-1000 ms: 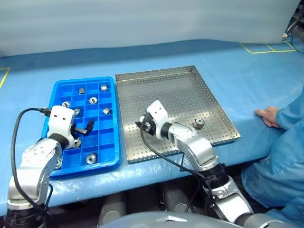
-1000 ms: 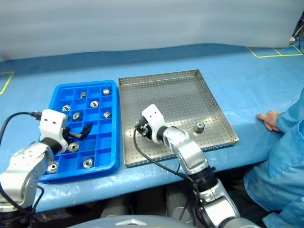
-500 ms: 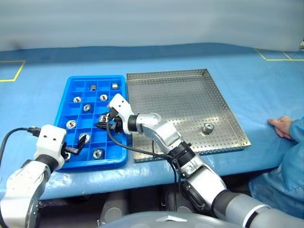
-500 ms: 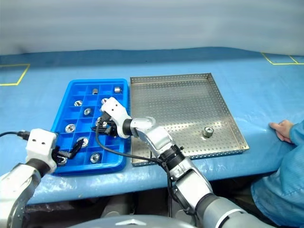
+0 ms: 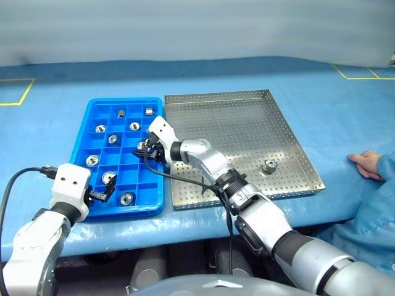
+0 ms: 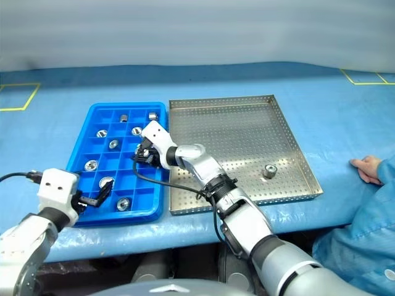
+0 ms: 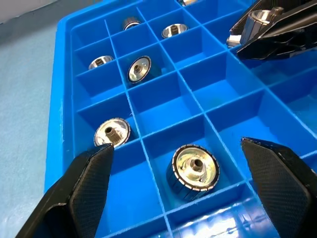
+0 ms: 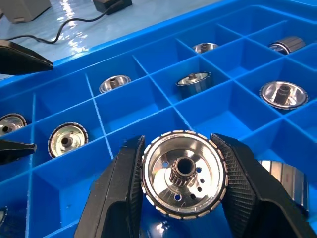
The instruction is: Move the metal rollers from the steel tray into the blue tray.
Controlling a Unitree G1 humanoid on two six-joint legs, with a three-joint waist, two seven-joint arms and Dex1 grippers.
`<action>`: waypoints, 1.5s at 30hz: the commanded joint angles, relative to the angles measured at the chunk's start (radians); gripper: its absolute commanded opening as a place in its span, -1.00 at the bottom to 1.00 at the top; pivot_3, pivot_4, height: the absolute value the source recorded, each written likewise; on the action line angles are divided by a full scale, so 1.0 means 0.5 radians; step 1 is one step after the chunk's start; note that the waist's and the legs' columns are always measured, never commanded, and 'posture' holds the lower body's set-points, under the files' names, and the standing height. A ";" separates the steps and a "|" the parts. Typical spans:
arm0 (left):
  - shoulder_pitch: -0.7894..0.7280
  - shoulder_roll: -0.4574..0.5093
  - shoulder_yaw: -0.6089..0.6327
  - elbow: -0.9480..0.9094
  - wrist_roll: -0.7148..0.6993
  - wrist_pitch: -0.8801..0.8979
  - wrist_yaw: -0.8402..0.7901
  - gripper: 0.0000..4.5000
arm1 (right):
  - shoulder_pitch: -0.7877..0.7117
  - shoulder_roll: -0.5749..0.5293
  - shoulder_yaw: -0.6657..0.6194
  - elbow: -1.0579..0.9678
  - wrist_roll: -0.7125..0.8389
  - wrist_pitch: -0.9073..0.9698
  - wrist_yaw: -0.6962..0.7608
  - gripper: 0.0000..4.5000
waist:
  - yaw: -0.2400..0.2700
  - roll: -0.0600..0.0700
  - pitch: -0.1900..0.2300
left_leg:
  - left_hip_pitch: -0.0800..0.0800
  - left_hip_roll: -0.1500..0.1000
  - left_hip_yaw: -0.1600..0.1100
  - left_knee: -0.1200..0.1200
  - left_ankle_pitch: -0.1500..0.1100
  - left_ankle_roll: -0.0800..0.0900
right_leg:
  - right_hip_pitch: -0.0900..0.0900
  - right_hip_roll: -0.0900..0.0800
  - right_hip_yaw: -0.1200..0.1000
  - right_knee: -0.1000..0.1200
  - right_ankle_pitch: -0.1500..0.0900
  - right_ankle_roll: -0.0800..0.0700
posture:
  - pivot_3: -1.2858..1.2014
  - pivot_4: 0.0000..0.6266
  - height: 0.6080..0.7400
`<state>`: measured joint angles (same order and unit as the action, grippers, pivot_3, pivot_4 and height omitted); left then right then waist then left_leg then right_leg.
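One metal roller (image 8: pixel 182 179) is pinched between the two black fingers of the right gripper (image 5: pixel 148 150), and it is held just above the blue tray (image 5: pixel 82 132), near the tray's side next to the steel tray (image 5: pixel 234 102). The roller's shiny face, with a small toothed hub in the middle, is seen in the right wrist view. Several more metal rollers are seen lying in the blue tray's little square boxes, one to a box, such as one near the front edge (image 5: pixel 126 198) and one toward the back (image 5: pixel 100 129). A single roller (image 5: pixel 269 166) is left on the holed floor of the steel tray, toward its right side. The left gripper (image 5: pixel 102 191) is spread wide over the front of the blue tray, and nothing is held in it. A person's hand (image 5: pixel 364 163) is rested on the blue table cover (image 5: pixel 55 92), well apart from both trays.
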<state>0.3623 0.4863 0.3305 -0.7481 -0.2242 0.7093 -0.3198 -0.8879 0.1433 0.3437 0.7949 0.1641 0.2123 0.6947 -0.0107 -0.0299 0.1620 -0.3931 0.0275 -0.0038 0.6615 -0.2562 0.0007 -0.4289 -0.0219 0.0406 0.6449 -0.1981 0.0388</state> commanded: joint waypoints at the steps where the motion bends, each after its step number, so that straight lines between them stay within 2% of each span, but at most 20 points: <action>1: 0.006 -0.024 -0.023 -0.084 0.022 -0.024 0.025 1.00 | -0.180 0.328 -0.026 0.096 -0.008 -0.078 0.004 -0.24 | 0.001 0.000 0.000 | 0.001 0.000 0.000 -0.001 0.000 0.000 | 0.000 0.000 0.000 0.000 0.000 0.000 | 0.19 -0.52 1.00; 17: 0.242 -0.294 -0.091 -0.171 0.068 -0.087 0.160 1.00 | -0.303 0.434 0.030 0.235 -0.102 -0.198 0.028 -0.24 | 0.025 0.002 0.000 | 0.003 0.003 -0.002 -0.002 0.000 0.000 | 0.000 0.003 0.000 0.001 -0.003 0.000 | 0.26 -0.52 1.00; 33: 0.309 -0.393 -0.184 -0.181 0.098 -0.125 0.238 1.00 | -0.329 0.456 0.054 0.248 -0.116 -0.109 0.087 -0.24 | 0.103 0.003 0.001 | 0.002 0.002 0.000 -0.008 0.000 0.000 | -0.001 0.002 -0.002 -0.002 -0.007 -0.003 | 0.29 -0.52 1.00; 40: 0.273 -0.381 -0.190 -0.153 0.097 -0.110 0.241 1.00 | -0.285 0.452 0.025 0.157 -0.107 -0.175 -0.033 0.80 | 0.105 0.005 0.001 | 0.003 0.003 -0.001 -0.009 0.000 0.000 | -0.001 0.003 -0.003 -0.002 -0.008 -0.004 | 0.27 -0.52 1.00; 45: 0.150 -0.353 -0.261 -0.101 0.095 -0.091 0.219 1.00 | -0.147 0.265 -0.010 -0.285 -0.032 -0.068 -0.088 0.80 | 0.108 0.007 0.003 | -0.003 0.002 -0.001 -0.008 0.000 0.000 | -0.004 0.003 -0.005 -0.002 -0.008 -0.004 | 0.24 -0.52 1.00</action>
<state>0.4504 0.3006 0.2156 -0.7908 -0.1771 0.6634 -0.2036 -0.9698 0.1486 0.3594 0.7740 0.1194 0.1679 0.6599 0.0433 -0.0266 0.1637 -0.3948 0.0286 -0.0048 0.6573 -0.2561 0.0006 -0.4311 -0.0206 0.0381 0.6438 -0.2019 0.0370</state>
